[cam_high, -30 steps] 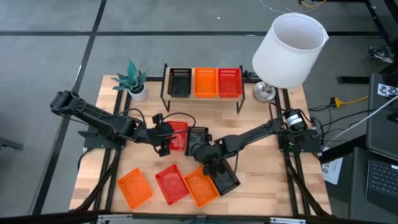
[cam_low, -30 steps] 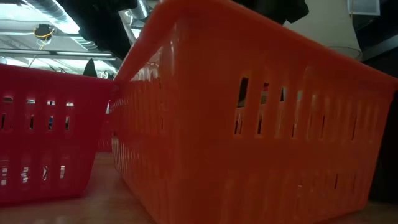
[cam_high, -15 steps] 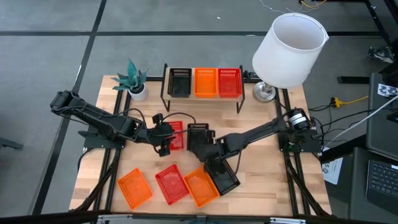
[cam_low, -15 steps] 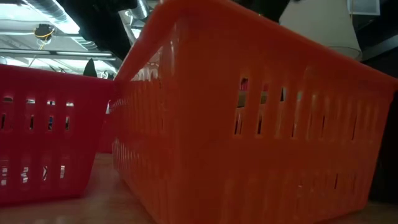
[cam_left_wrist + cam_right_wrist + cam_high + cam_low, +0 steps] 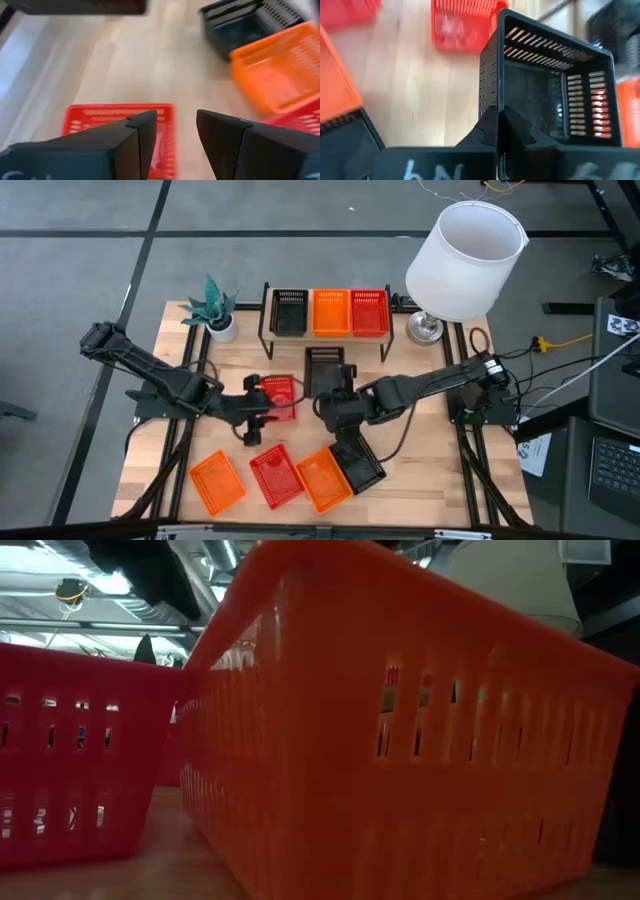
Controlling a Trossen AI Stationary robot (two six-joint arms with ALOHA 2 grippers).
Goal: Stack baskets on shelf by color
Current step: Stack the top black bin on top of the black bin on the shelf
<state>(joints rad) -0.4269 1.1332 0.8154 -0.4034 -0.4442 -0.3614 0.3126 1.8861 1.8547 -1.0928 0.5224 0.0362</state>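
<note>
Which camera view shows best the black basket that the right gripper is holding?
The right wrist view: the held black basket fills it, its wall pinched by the right gripper. The high view shows it small, in front of the shelf. The left wrist view and the low view do not clearly show it.

In the low view an orange basket [image 5: 400, 730] fills the picture and hides my right gripper.

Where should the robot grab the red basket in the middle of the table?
Best by a top rim wall of the red basket, coming from above: it sits upright with its mouth open, so one finger can slip inside. The left pincer is open beside it.
</note>
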